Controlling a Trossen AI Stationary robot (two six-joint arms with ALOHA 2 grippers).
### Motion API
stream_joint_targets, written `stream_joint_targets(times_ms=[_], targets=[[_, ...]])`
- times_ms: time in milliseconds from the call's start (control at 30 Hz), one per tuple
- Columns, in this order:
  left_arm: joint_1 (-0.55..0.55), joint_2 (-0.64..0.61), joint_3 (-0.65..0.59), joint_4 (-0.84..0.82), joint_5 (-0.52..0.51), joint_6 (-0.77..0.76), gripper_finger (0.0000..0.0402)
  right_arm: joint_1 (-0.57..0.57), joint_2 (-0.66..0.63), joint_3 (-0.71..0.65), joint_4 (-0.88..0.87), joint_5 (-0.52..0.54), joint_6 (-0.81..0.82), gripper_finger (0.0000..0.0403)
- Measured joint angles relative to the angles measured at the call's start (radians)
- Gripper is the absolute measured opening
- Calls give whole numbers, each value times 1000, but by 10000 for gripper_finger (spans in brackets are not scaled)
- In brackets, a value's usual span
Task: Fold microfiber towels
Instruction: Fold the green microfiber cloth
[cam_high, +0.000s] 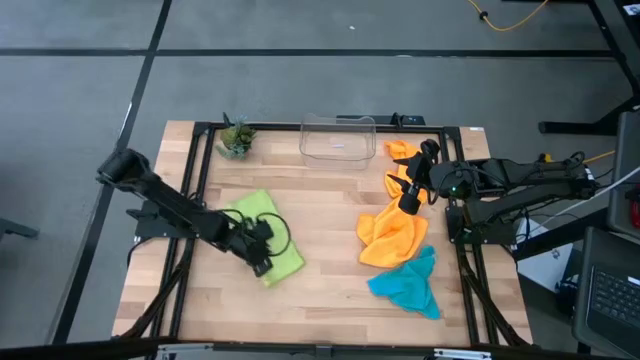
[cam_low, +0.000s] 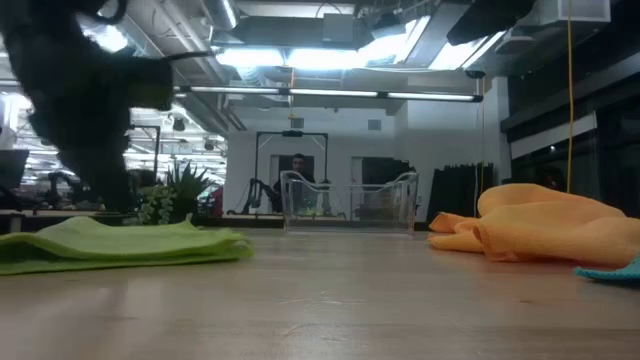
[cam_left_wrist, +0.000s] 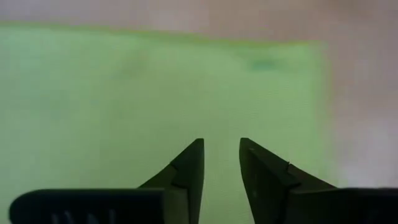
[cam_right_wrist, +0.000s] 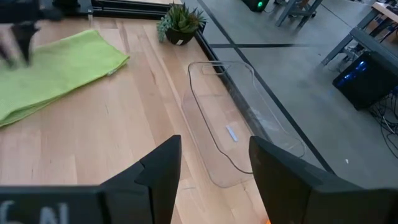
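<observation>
A lime green towel (cam_high: 284, 262) lies flat on the table's left half; it also shows in the low view (cam_low: 120, 245) and in the left wrist view (cam_left_wrist: 124, 81). My left gripper (cam_left_wrist: 222, 144) stands over it (cam_high: 262, 250), pointing down, its fingers a narrow gap apart. A crumpled orange towel (cam_high: 392, 240) lies on the right half, with a teal towel (cam_high: 408, 285) in front of it. My right gripper (cam_high: 408, 203) hangs open and empty above the orange towel (cam_right_wrist: 214, 146). My left gripper's fingertips (cam_left_wrist: 193, 155) stand close over the middle of the lime green towel, coming from above. I cannot tell whether they touch the cloth.
A clear plastic bin (cam_high: 338, 140) stands at the middle of the far edge, and a small potted plant (cam_high: 237, 138) stands to its left. Bare wood lies between the green towel and the orange one. A person shows far off in the room (cam_low: 297, 170).
</observation>
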Motion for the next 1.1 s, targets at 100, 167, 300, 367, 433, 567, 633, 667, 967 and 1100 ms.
stream_joint_targets(times_ms=[100,167,300,367,433,567,633,667,967,1100], targets=[[1,-21,4,-3,-200,-27,91,0,0,0,0,0,0,193],[3,-9,6,16,-380,-79,90,0,0,0,0,0,1,193],[27,50,5,11,-529,-106,90,0,0,0,0,1,-11,193],[44,77,5,12,-525,-106,90,0,0,0,0,1,-48,193],[62,94,5,18,-512,-106,90,0,0,0,0,1,-59,193],[84,104,5,33,-478,-106,90,0,0,0,-5,0,-24,193],[88,104,6,41,-472,-106,90,0,0,0,-8,0,-8,193],[88,104,6,41,-472,-106,90,0,0,0,-9,0,-3,193],[86,103,6,40,-463,-66,90,0,0,0,-8,1,-31,193],[86,103,7,40,-463,-52,90,0,0,0,-8,0,-27,193]])
